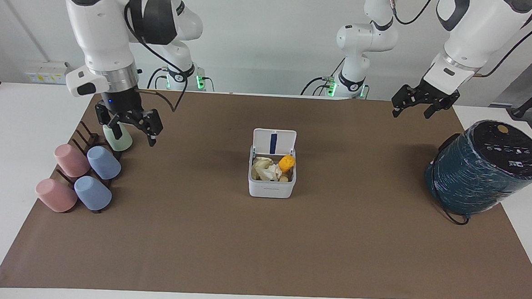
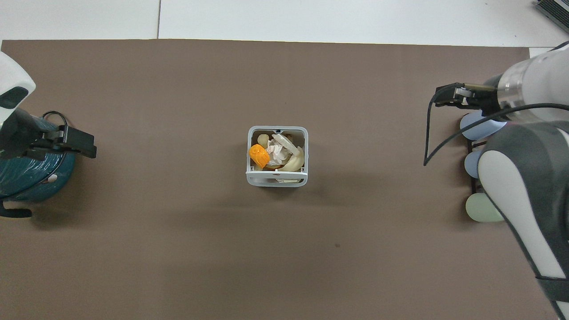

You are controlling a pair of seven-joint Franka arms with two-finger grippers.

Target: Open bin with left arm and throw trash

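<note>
At mid-surface the bin stands lid-up, trash inside; left end effector and right end effector, fingers apart, empty, hang well off toward opposite ends

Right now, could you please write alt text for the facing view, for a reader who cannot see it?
A small white square bin stands mid-table, lid up, holding crumpled tissue, a pale peel and an orange chunk. The right gripper hangs open in front of the pale green cup; the left gripper waits open above the brown mat.
</note>
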